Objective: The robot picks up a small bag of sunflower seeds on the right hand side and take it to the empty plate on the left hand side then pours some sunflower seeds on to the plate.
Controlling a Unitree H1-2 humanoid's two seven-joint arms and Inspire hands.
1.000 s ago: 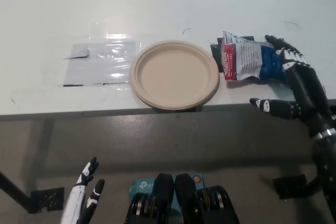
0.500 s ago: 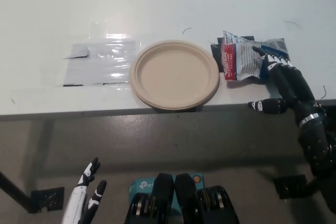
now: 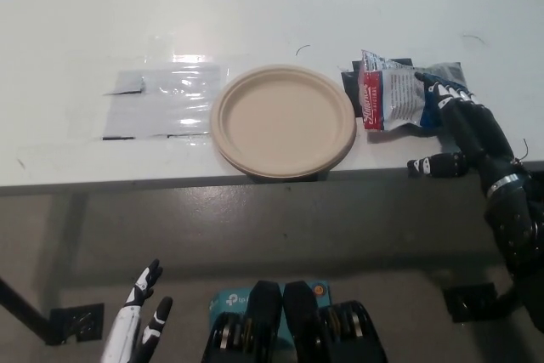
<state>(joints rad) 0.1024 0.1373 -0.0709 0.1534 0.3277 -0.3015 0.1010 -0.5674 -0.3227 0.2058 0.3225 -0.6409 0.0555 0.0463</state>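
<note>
I'm resting the left hand (image 3: 140, 325) low, fingers apart, empty. The round, matte plate (image 3: 283, 121) is sitting empty at the table edge. Just right, the crinkly foil bag (image 3: 399, 98) is lying flat; I'm spreading the right hand (image 3: 463, 129) over it and should pinch its far end firmly.

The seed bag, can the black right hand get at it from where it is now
Probably yes. The right hand is open, its fingers already lying over the seed bag's right end, and nothing stands between them on the table.
</note>
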